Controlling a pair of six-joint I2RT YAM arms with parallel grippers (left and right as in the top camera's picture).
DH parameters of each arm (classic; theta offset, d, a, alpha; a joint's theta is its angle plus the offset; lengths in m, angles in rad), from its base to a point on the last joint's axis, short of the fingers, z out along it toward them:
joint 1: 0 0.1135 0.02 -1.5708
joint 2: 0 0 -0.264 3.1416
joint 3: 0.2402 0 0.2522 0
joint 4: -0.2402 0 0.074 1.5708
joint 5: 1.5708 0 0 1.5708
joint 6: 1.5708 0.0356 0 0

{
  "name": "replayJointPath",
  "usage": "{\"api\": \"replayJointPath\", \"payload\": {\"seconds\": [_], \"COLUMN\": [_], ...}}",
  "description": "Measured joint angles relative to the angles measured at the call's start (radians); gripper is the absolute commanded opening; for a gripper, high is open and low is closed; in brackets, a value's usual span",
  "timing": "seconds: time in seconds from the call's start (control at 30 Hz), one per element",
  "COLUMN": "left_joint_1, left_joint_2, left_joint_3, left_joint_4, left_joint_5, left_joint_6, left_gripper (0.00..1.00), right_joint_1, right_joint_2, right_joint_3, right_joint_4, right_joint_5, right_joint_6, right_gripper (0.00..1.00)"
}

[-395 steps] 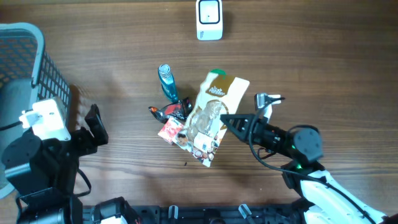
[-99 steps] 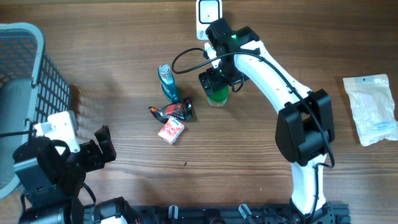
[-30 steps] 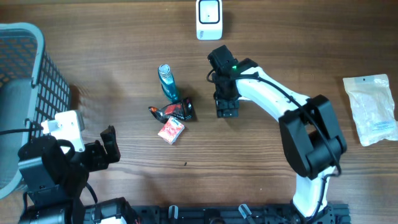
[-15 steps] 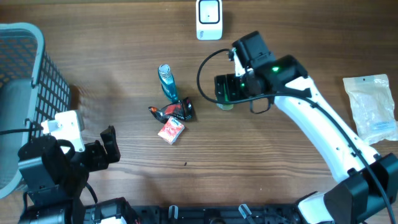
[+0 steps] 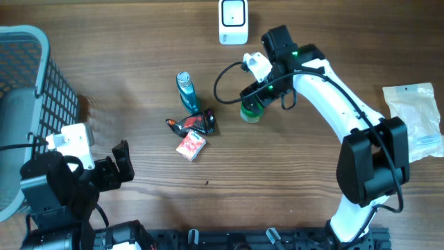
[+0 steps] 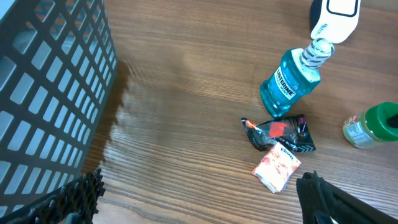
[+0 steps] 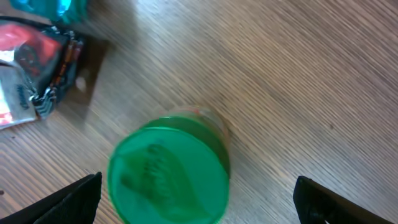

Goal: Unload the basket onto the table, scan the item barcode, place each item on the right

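jar (image 5: 251, 114) with the green lid stands upright on the tabletop (image 5: 312, 201), just below and right of the scanner (image 5: 233, 21), nothing gripping it. my right tool (image 5: 260, 96) hangs over it with its fingers spread wide and empty; from the right wrist the lid (image 7: 166, 180) sits between the two fingers, nearer the left one, and i can't tell how far above it they are.

what changed: a few seconds ago this arm was already at the jar by the scanner, and since then the wrist has swung about over it while the jar has barely moved. the bag (image 5: 415, 121) that lay on the pile at the start now rests far off to the right, so i judge it dealt with and the jar the item in hand. it isn't picked up yet, so no scan of it can be counted; i can't see a barcode on it from any view.

around it: the bottle (image 5: 186, 92) lies to the jar's left, with a dark wrapper (image 5: 191, 123) and a red and white packet (image 5: 191, 146) just below that. all three sit apart from the jar, so closing on it looks clear, though the wrapper is near. the path up to the scanner looks open. the basket (image 5: 28, 104) is at the far left, and my left tool (image 5: 119, 161) waits beside it, released and holding nothing.
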Motion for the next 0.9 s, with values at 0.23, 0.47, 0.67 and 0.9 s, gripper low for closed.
{"api": "replayJointPath", "payload": {"seconds": [0.23,0.47,0.67,0.9], "left_joint_1": [0.0,0.0,0.0,0.0], "left_joint_2": [0.0,0.0,0.0,0.0], "left_joint_3": [0.0,0.0,0.0,0.0], "left_joint_4": [0.0,0.0,0.0,0.0], "left_joint_5": [0.0,0.0,0.0,0.0], "left_joint_6": [0.0,0.0,0.0,0.0], "left_gripper": [1.0,1.0,1.0,1.0], "right_joint_1": [0.007,0.065,0.066,0.066], "right_joint_2": [0.016,0.136,0.136,0.136], "right_joint_3": [0.002,0.004,0.004,0.008], "right_joint_4": [-0.011,0.014,0.048,0.025], "right_joint_5": [-0.003,0.069,0.142,0.198], "right_joint_6": [-0.003,-0.002,0.056,0.254], "right_gripper": [1.0,0.91,0.67,0.63]}}
